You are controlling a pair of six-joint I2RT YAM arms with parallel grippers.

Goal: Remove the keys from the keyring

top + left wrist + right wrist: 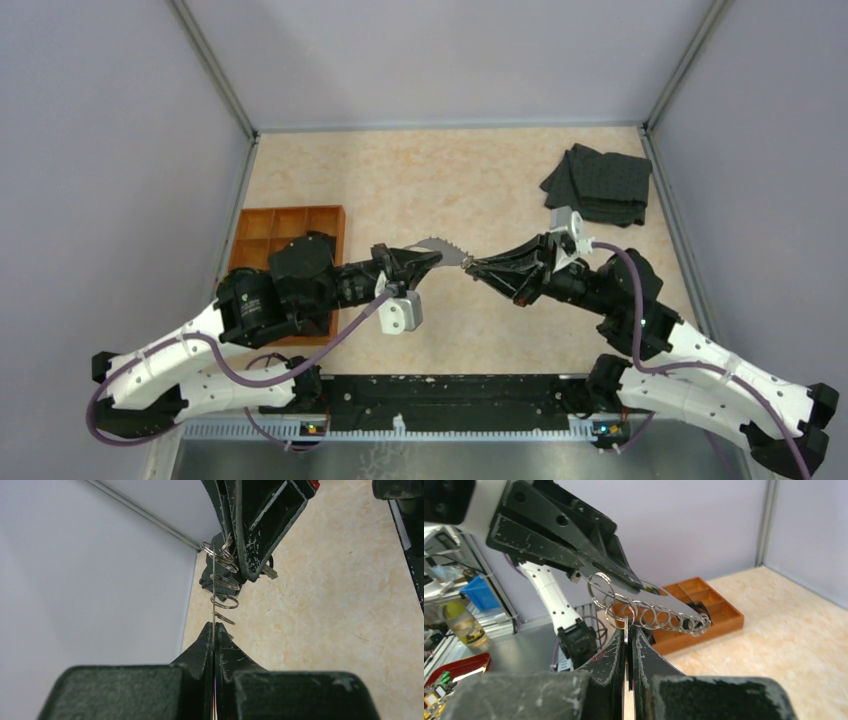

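The keyring (440, 247) is a thin grey metal plate with a toothed edge, held in the air between the two arms. My left gripper (432, 260) is shut on its left end; in the left wrist view the plate (213, 590) is edge-on and runs into my shut gripper (214, 626). Several small split rings (659, 616) hang along the keyring (659, 599). My right gripper (626, 630) is shut on a flat silvery key (625, 624) that hangs from one ring at the plate's right end. The right gripper (472, 265) meets the plate tip to tip.
An orange compartment tray (300, 225) lies under the left arm, with black lumps (696, 611) in one compartment. A dark folded cloth (600, 185) lies at the back right. Grey walls close in the back and both sides.
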